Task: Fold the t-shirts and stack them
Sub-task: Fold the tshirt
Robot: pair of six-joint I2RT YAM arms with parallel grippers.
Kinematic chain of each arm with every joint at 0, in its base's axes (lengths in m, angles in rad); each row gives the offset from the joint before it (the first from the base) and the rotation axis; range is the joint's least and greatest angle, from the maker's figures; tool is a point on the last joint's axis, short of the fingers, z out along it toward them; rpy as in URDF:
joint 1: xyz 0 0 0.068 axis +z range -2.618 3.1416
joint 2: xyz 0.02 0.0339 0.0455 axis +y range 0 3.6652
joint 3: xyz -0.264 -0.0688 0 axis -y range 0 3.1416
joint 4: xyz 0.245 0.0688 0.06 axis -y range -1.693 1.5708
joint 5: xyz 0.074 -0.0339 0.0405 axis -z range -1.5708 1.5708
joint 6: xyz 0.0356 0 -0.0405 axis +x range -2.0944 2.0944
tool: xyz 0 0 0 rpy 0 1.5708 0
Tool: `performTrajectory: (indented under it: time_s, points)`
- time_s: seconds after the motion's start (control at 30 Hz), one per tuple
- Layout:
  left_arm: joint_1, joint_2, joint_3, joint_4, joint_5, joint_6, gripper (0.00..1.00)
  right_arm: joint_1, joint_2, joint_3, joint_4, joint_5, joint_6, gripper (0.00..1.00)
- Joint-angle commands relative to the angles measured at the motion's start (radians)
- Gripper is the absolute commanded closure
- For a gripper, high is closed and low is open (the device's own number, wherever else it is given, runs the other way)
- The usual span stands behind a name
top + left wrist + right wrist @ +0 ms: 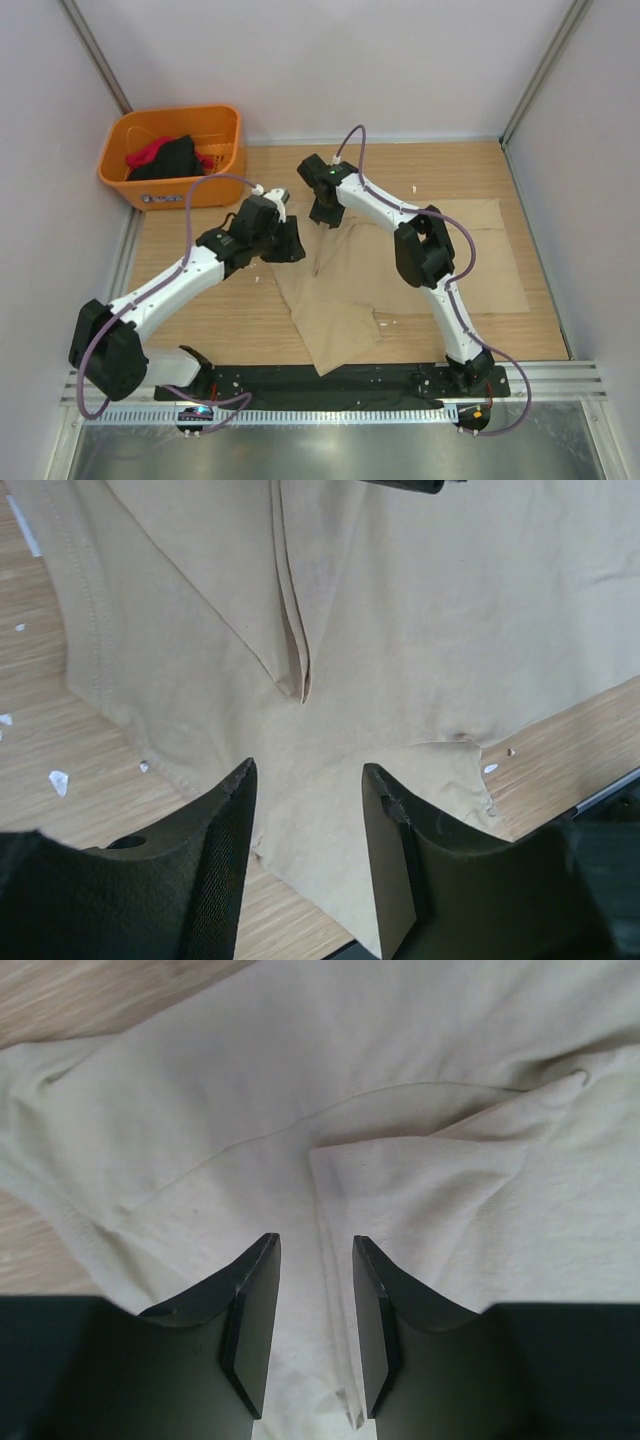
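Left hand [308,772]: jaws apart, over tan t-shirt [450,630] edge.
Right hand [314,1244]: jaws apart, straddling fold edge.
Lie: spread on tabletop [240,310].

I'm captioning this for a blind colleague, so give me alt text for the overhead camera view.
A tan t-shirt lies rumpled on a wooden table, with the left tool and right tool poised over its far left part. An orange basket holding dark and red clothes sits in the far left corner.

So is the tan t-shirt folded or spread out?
Partly folded: the tan t-shirt lies mostly spread flat, with one flap doubled over near its middle in both wrist views.
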Motion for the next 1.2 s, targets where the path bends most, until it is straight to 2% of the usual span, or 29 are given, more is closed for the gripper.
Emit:
performTrajectory:
  time_s: [0.0, 0.2, 0.33, 0.57, 0.7, 0.73, 0.93, 1.17]
  points:
    - [0.012, -0.104, -0.042, -0.038, -0.065, -0.016, 0.52, 0.016, 0.008, 0.052, -0.074, 0.196, 0.073, 0.59]
    - [0.022, -0.238, -0.114, -0.086, -0.068, -0.024, 0.51, 0.019, 0.052, 0.084, -0.076, 0.235, 0.087, 0.60]
    - [0.028, -0.298, -0.149, -0.104, -0.075, -0.027, 0.50, 0.021, 0.075, 0.088, -0.047, 0.209, 0.087, 0.61]
    - [0.037, -0.333, -0.162, -0.132, -0.078, -0.018, 0.50, 0.025, 0.106, 0.104, -0.034, 0.210, 0.084, 0.62]
    - [0.038, -0.333, -0.166, -0.132, -0.071, -0.016, 0.49, 0.025, 0.109, 0.116, -0.034, 0.212, 0.085, 0.75]
    - [0.038, -0.332, -0.168, -0.132, -0.069, -0.016, 0.49, 0.025, 0.109, 0.118, -0.037, 0.212, 0.084, 0.81]
    - [0.040, -0.309, -0.177, -0.116, -0.035, -0.008, 0.49, 0.025, 0.035, 0.081, -0.067, 0.209, 0.079, 0.94]
    - [0.040, -0.263, -0.180, -0.075, 0.018, -0.015, 0.49, 0.025, -0.140, -0.118, -0.039, 0.166, 0.091, 0.97]
